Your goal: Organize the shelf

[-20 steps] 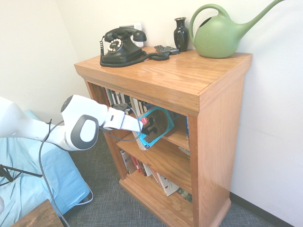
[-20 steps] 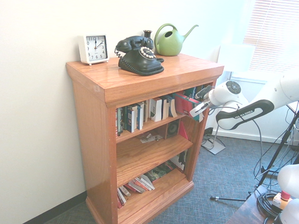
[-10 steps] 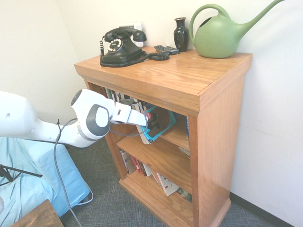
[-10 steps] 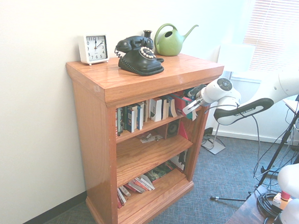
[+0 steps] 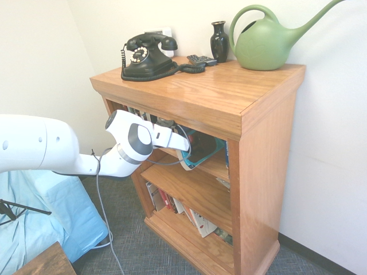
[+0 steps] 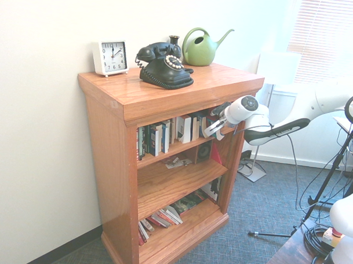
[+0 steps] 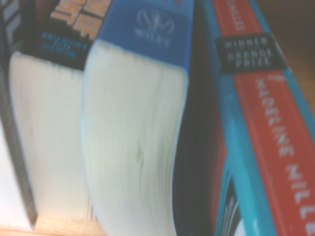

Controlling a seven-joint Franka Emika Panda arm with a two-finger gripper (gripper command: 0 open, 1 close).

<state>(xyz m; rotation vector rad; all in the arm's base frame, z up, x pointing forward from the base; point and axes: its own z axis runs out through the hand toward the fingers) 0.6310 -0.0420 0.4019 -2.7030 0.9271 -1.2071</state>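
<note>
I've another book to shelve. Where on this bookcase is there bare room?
The middle level is mostly bare, with only small items near the back. On top, bare wood lies in front of the telephone. The top row of books is crowded where the gripper works.

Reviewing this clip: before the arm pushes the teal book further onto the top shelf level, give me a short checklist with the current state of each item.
1. Teal book at the gripper, apparently held: ok, though the fingers themselves are hidden.
2. Book inside the shelf at the top inner level: ok; it leans tilted, not upright.
3. Gap beside the neighbouring blue-spined book: ok; the wrist view shows a dark slot between it and the red and teal cover.
4. Arm clear of the overhanging top: ok; the wrist sits below its edge.
5. Telephone and watering can undisturbed on top: ok.
6. Space behind the book: cannot tell.
</note>
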